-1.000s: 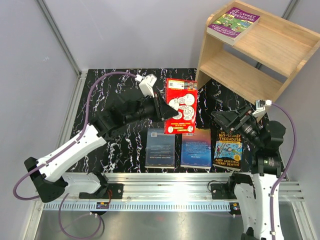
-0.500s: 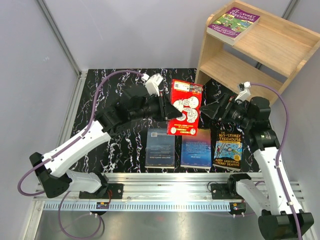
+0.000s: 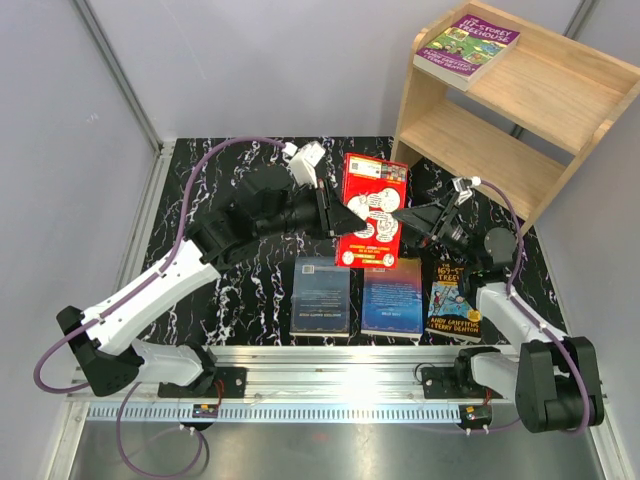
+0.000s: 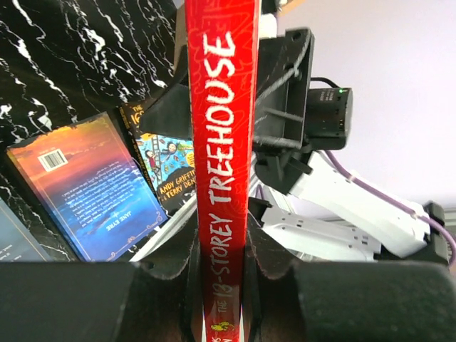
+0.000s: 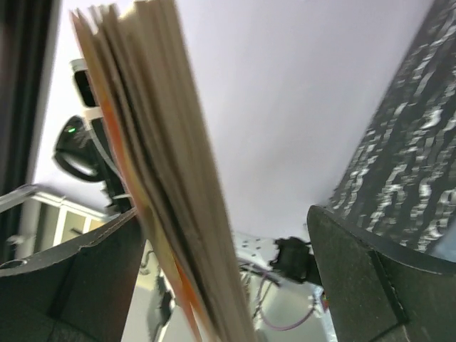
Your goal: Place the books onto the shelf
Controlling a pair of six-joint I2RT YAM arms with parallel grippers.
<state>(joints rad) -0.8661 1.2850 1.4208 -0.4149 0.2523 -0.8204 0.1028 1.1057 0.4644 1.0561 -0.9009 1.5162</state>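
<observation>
The red book (image 3: 370, 210) is held upright above the counter (image 3: 220, 180), well short of the shelf (image 3: 520, 110). It is clamped at its spine edge by the left pincer (image 3: 333, 214). In the left wrist view the spine (image 4: 221, 142) is seen pinched tight between the two fingers (image 4: 187, 278), with the jaws narrow on it.

The opposite, page edge of the red book (image 5: 164, 178) is noted standing between the fingers of the right pincer (image 3: 400, 215), whose jaws are spread wide. The pages lie nearer one finger (image 5: 71, 278). Contact there cannot be confirmed.

One item is recorded in the shelf: a purple-green book (image 3: 467, 45) lying flat on the upper tier at its left end.

Three further books are recorded flat on the counter in a row near the front edge. They are a dark blue-grey book (image 3: 321, 295), an orange-blue book (image 3: 392, 295) beside it and a blue-yellow book (image 3: 455, 300), the last partly covered by the right arm.

Against the frame of a second ago, the right arm has been brought in from the right side of the counter to the red book, and its jaws have been opened wider. The red book has been shifted slightly rightward. The left grip is unchanged.
</observation>
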